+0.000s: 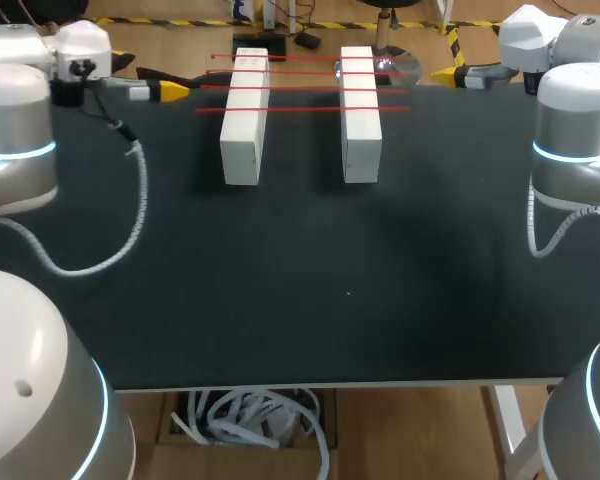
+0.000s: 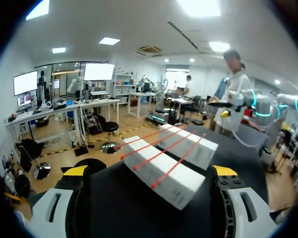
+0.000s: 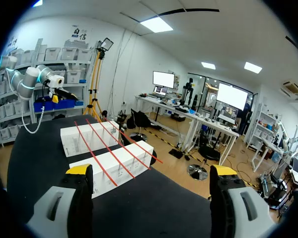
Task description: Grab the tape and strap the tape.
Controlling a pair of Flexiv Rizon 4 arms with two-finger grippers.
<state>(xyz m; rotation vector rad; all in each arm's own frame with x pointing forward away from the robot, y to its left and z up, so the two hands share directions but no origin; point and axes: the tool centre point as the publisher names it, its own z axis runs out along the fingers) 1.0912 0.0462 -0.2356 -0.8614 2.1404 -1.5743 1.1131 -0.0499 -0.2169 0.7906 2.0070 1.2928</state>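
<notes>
Spanning two white blocks (image 1: 244, 140), tape (image 1: 305, 89) runs along table (image 1: 300, 290) far edge; your left gripper (image 1: 175, 91) nearer than right gripper (image 1: 446, 73); both wide open, empty.

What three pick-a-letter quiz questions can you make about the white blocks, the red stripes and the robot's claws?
1. Where do the thin red tape strips lie?
A. across the two long white rectangular blocks
B. coiled in a heap
C. inside a gripper

2. How many red strips are there?
A. two
B. four
C. six

3. How is the yellow-tipped left gripper?
A. shut on a strip
B. shut on a block
C. open, holding nothing

Answers:
1 A: the strips bridge both blocks in every view.
2 B: four parallel red lines show in the head view.
3 C: the left wrist view shows its fingers wide apart, touching nothing.
</notes>
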